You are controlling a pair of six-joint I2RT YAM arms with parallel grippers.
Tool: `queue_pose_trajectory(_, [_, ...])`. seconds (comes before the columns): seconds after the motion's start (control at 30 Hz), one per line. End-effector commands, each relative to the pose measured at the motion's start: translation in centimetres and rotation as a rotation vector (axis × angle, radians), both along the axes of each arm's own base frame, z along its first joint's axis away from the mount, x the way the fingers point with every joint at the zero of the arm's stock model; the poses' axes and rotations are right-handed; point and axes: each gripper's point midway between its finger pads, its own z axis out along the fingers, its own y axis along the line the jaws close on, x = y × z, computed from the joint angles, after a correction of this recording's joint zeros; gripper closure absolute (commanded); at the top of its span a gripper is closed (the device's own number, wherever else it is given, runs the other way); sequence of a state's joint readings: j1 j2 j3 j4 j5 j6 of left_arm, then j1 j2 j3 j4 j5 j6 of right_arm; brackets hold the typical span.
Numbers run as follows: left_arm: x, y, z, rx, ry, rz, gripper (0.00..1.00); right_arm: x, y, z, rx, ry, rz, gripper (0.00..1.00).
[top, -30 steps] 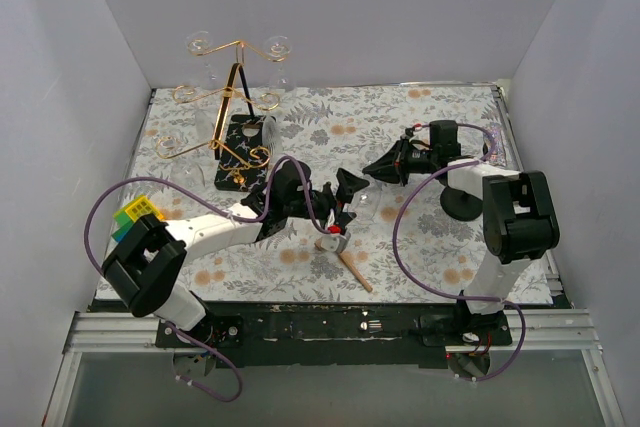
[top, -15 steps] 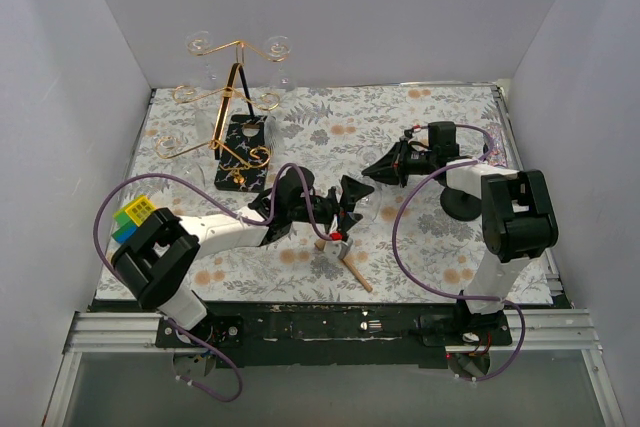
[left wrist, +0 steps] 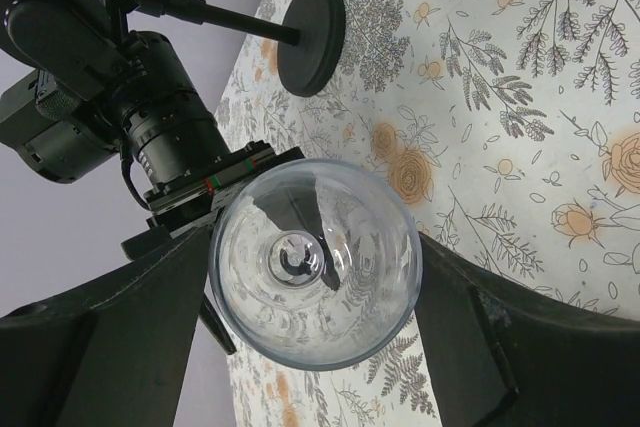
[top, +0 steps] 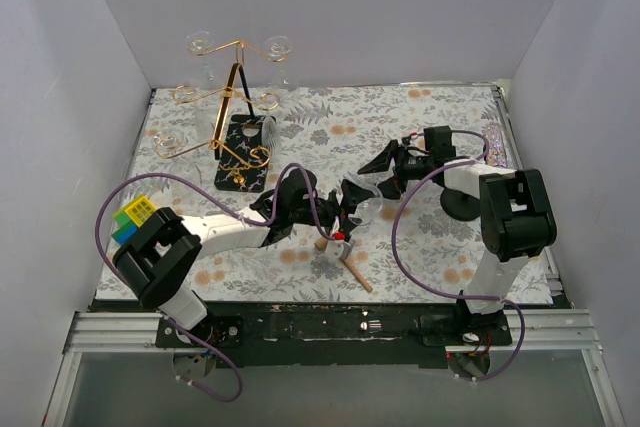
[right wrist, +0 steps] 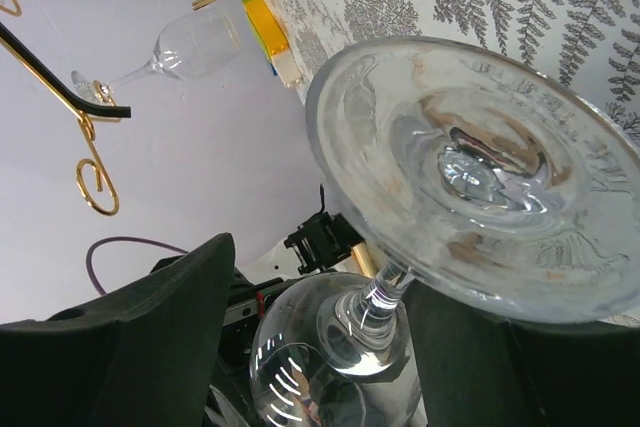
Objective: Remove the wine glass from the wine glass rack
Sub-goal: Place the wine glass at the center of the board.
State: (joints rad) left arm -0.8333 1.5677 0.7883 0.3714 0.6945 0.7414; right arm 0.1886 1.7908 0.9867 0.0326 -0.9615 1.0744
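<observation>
Passing the clear stemmed wine glass [left wrist: 315,287] leftward: left gripper [top: 352,205] clamped on bowl, right gripper [right wrist: 325,287] spread open round stem. Next, likely: pull right gripper back.

We see bare floral worktop [top: 420,112] open along the far edge. The wine glass rack [top: 243,152] fills the far left corner. A black round-footed stand [top: 458,209] blocks the right side, a wooden stick [top: 357,275] lies front centre, and the wine glass [left wrist: 315,277], between left fingers [left wrist: 120,347] and right fingers [right wrist: 130,337], bars the middle.
</observation>
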Motion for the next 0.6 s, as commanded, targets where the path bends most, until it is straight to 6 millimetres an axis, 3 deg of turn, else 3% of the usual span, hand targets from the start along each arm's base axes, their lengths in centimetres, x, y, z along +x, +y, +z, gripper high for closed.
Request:
queue_pose_trajectory(0.0, [0.4,-0.9,3.0,-0.078,-0.051,0.005,0.45,0.1,-0.1,-0.5,-0.022,0.038,-0.002,0.23])
queue_pose_trajectory(0.1, [1.1,-1.0,3.5,-0.09,-0.024,0.045,0.46,0.5,-0.6,-0.4,-0.055,0.021,-0.013,0.14])
queue_pose_trajectory(0.43, [3.9,-1.1,5.7,-0.062,0.165,0.224,0.51,2.1,-5.2,-2.0,-0.378,-0.128,-0.025,0.11])
queue_pose_trajectory(0.57, [4.1,-0.7,6.3,-0.051,0.212,0.266,0.53,2.8,-6.2,-1.1,-0.428,-0.202,-0.016,0.1])
